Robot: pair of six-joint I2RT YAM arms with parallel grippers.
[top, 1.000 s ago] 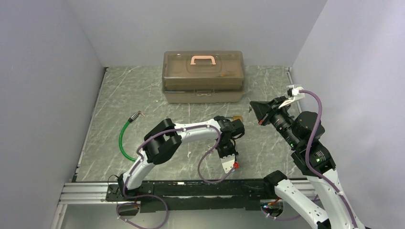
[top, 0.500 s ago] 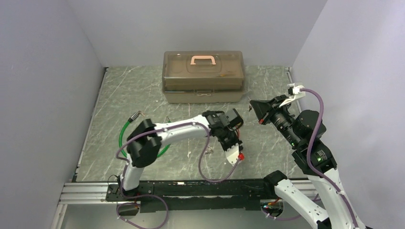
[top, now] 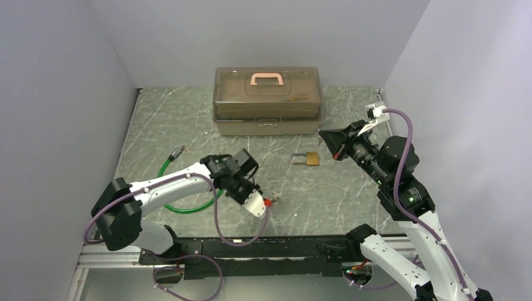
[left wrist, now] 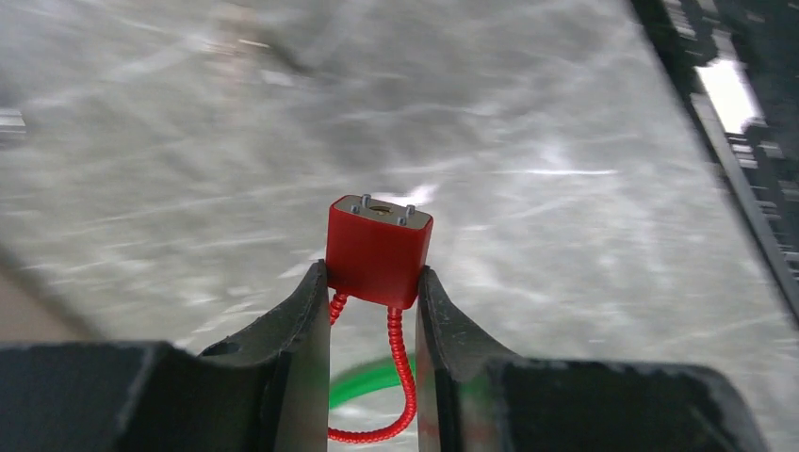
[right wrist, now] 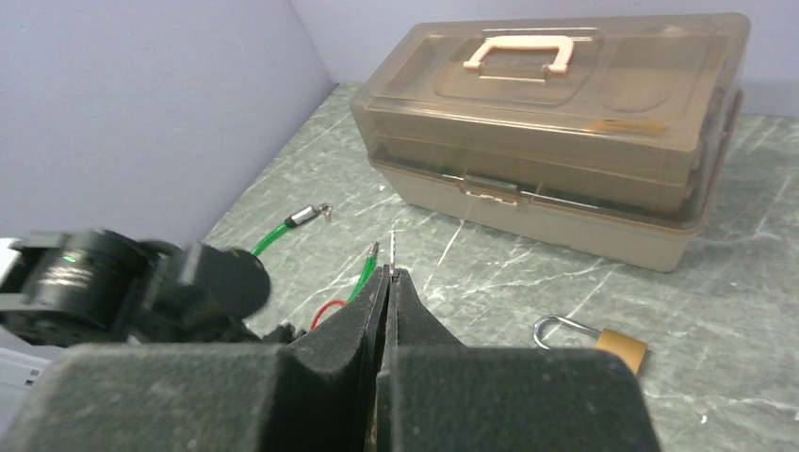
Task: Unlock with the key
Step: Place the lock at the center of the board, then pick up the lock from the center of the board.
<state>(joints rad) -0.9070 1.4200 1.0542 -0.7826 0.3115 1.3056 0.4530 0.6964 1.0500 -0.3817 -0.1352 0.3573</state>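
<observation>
Now: left fingers [left wrist: 316, 292] pinch red padlock [left wrist: 379, 250]; right fingers [right wrist: 388, 282] closed on thin key [right wrist: 393, 250]; brass padlock [top: 305, 158] apart on table [top: 188, 125].

The box [top: 268, 100] stands at the back of the tabletop [top: 351, 207], mid-width, with the padlock [top: 305, 158] before it, a little right. The cable [top: 164, 168] lies at the left. The left pincer [top: 262, 203], front-left of the padlock, pinches the red padlock; the right pincer [top: 323, 133], just right of the padlock, pinches the key [right wrist: 393, 250]
</observation>
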